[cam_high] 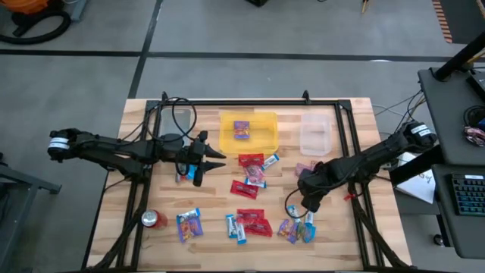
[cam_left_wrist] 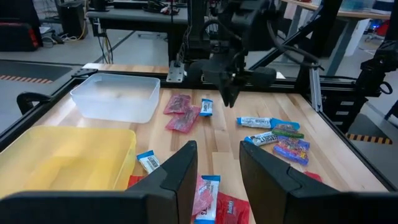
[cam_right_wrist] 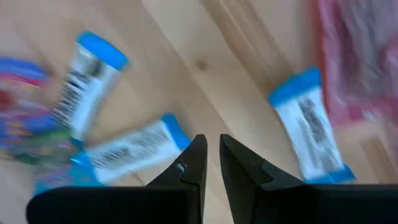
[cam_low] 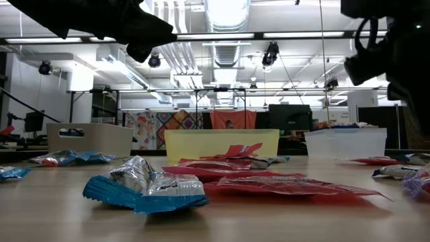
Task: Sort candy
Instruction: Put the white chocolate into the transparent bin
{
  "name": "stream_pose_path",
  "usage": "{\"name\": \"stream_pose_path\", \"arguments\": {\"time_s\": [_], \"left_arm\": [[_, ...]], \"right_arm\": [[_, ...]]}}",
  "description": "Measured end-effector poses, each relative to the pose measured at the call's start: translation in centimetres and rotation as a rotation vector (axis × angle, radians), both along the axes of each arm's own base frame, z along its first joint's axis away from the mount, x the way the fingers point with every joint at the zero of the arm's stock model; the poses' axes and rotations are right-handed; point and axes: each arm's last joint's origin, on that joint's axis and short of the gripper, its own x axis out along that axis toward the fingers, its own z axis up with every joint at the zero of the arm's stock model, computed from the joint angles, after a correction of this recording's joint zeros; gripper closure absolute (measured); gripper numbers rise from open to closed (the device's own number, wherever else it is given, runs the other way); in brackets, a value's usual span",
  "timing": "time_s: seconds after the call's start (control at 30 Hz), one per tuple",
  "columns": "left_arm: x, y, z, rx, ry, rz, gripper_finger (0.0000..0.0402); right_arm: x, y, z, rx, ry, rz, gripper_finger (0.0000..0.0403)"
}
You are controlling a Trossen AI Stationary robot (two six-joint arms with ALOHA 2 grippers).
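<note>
Right now your right end effector [cam_high: 309, 203] hangs low over the counter [cam_high: 379, 227] toward its right edge, fingers nearly together with only a thin gap and nothing between them. Directly beneath it lie slim blue-and-white bars [cam_right_wrist: 308, 127] on bare wood, beside a small cluster of purple multicolour packets [cam_high: 291, 230]. Your left end effector [cam_high: 208, 158] sits toward the counter's left-centre, pointing at the middle; its fingers [cam_left_wrist: 177, 177] stand partly open and empty. Most of the candy [cam_high: 250, 178] is scattered across the counter's middle and near edge. One purple packet [cam_high: 241, 130] lies inside the yellow bin [cam_high: 227, 136] at the far edge, next to a clear bin [cam_high: 314, 140].
</note>
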Motion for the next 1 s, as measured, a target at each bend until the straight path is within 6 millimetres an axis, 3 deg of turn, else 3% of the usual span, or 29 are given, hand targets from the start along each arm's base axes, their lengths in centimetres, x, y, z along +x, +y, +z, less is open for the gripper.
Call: {"name": "stream_pose_path", "arguments": {"time_s": [0.43, 0.8, 1.0], "left_arm": [[0.0, 0.0, 0.0, 0.0, 0.0, 0.0, 0.0297], [0.0, 0.0, 0.1, 0.021, -0.009, -0.004, 0.0296], [0.0, 0.0, 0.1, 0.022, -0.013, -0.003, 0.0296]], "right_arm": [[-1.1, -0.4, 0.1, -0.018, 0.091, 0.104, 0.0353], [-1.1, -0.7, -0.4, -0.141, 0.118, 0.153, 0.0219], [-0.6, -0.6, -2.2, -0.184, 0.211, 0.179, 0.0198]]}}
